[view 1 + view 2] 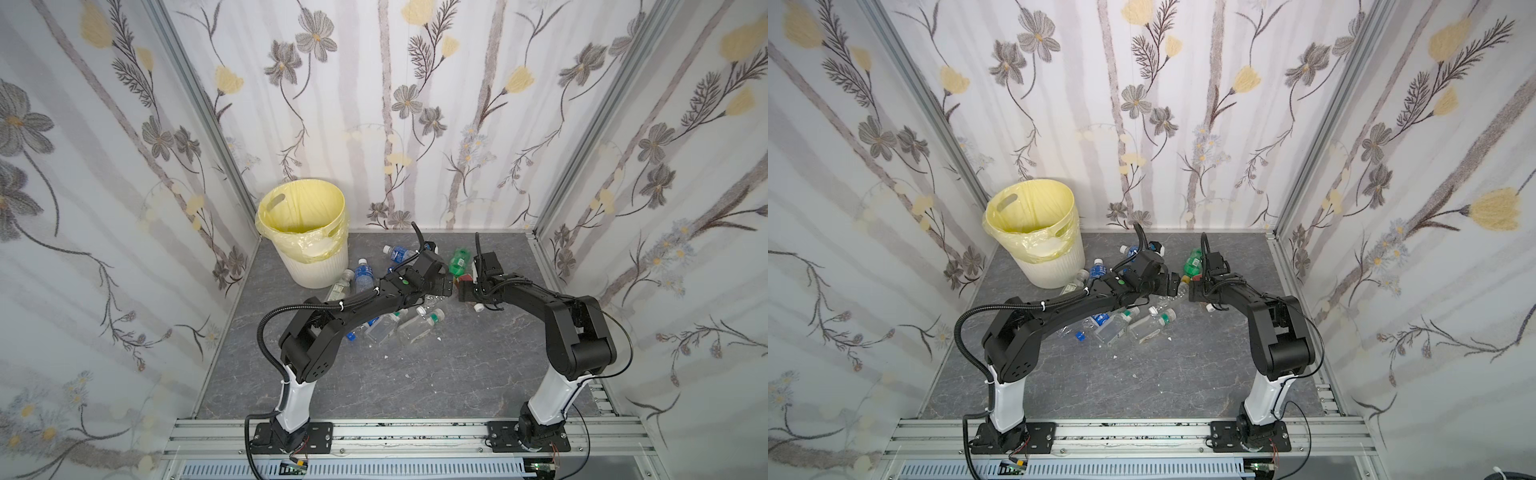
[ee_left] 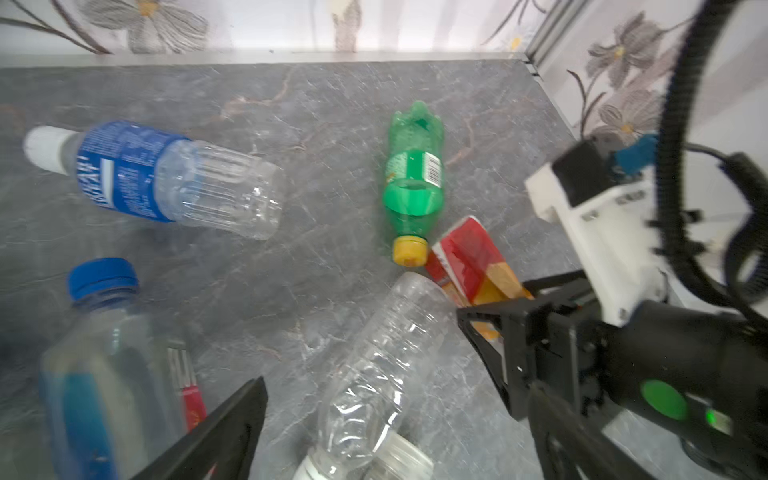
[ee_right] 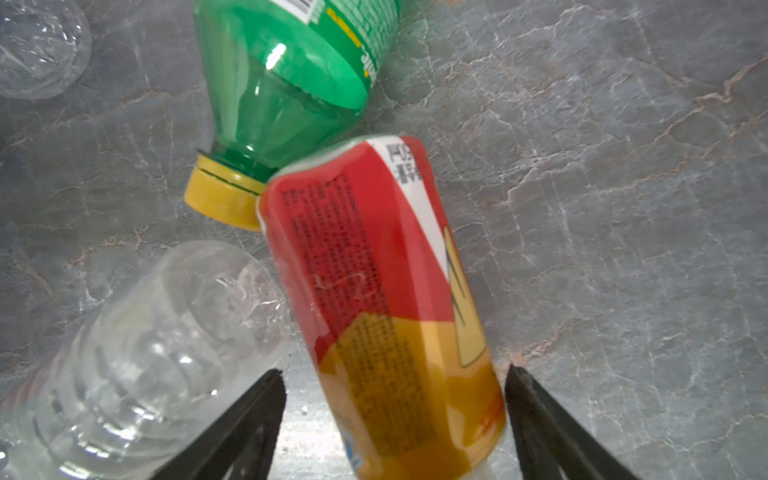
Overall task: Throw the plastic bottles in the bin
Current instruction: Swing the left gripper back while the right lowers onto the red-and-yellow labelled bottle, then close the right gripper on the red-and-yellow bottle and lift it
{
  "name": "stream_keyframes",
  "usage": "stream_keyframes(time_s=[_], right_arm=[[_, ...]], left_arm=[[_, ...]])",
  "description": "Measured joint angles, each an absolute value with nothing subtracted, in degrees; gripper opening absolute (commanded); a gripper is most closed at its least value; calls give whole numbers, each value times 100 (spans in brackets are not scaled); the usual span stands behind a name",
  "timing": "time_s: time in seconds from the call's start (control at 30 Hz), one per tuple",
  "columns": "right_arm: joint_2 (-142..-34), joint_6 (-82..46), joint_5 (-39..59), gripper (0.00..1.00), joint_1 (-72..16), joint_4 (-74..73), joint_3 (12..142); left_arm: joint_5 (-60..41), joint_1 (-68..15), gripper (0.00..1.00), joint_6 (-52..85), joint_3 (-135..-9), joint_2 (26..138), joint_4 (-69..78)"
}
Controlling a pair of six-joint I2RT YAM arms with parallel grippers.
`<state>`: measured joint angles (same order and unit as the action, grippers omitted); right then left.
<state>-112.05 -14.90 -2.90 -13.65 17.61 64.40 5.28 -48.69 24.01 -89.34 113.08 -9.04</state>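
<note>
Flowered wallpaper (image 1: 415, 124) closes in three sides of a grey marbled surface (image 1: 415, 386). The bin (image 1: 320, 272), cream-white with a pale yellow bag (image 1: 274, 224) folded over its rim, stands upright in the back corner.

The plastic bottles lie on the surface to the right of the bin. A blue-labelled bottle (image 1: 364, 275) lies just beside it, and a heap of clear bottles (image 1: 409, 328) sits nearer the front than the bin. Farthest from the bin is a green bottle (image 3: 282, 83), whose yellow cap (image 3: 220, 199) touches a red-orange labelled bottle (image 3: 374, 270). A clear bottle (image 3: 145, 353) lies against the red-orange one on its bin side.

The right hand (image 3: 393, 372) is down at the red-orange labelled bottle, one finger on each side of the orange end of its label. A gap shows beside one finger, so the bottle is straddled, not gripped. The left hand (image 1: 446, 286), between the bin and the right hand, is spread wide and holds nothing.
</note>
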Motion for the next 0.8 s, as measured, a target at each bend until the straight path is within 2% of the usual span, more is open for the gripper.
stream_keyframes(time_s=[0.43, 0.8], right_arm=[[-11555, -1487, -165, 59, -1365, 2137, 6770], [-11378, -1487, -183, 59, -1376, 2067, 6530]], left_arm=[[119, -4689, 100, 2495, -8884, 11157, -882], [3, -4650, 100, 2550, -8836, 11122, -878]])
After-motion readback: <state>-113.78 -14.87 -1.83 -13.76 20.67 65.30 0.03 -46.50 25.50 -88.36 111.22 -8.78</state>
